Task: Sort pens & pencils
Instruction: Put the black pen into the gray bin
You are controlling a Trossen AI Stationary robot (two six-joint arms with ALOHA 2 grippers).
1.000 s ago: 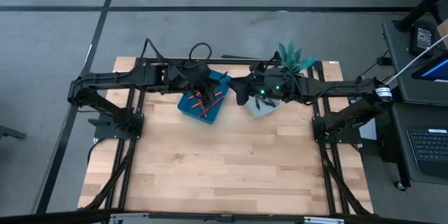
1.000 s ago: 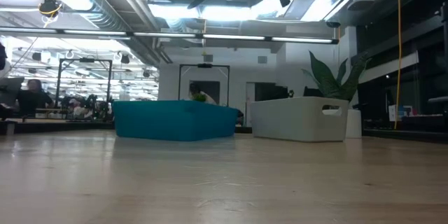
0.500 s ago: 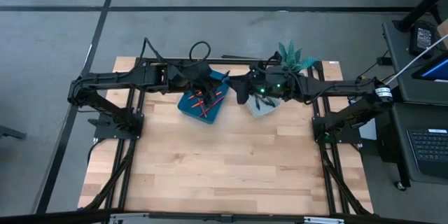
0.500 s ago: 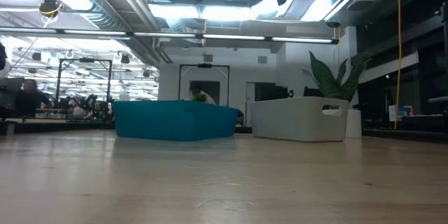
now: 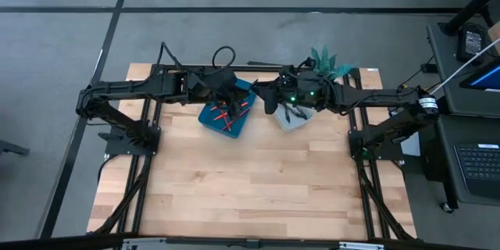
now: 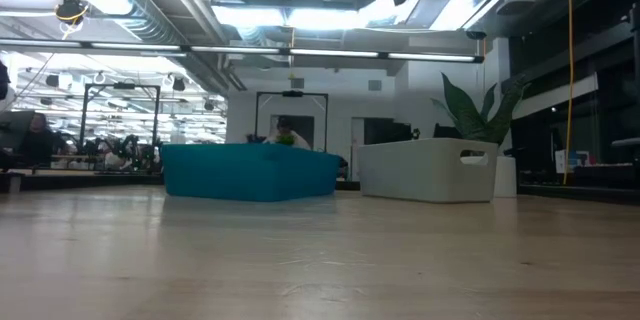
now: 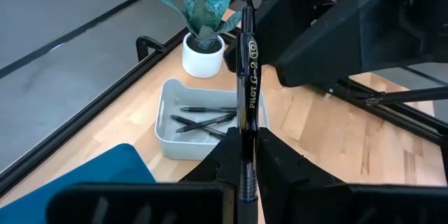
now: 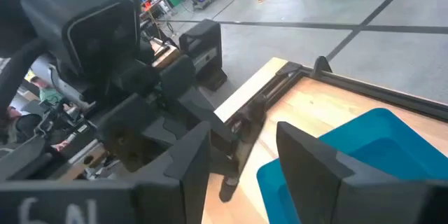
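Left gripper (image 7: 245, 161), clamped on a black pen (image 7: 246, 77), holds over the blue bin (image 5: 226, 113) while the part-open right gripper (image 8: 241, 157) has edged closer for handover; other pens (image 7: 203, 122) lie in the white bin (image 7: 168, 140).

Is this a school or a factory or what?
Probably a robot lab in a big open workshop. Two dark robot arms work over a wooden table, with exposed pipes and ducts on the ceiling, more workbenches far behind, and a desk with a laptop beside the table.
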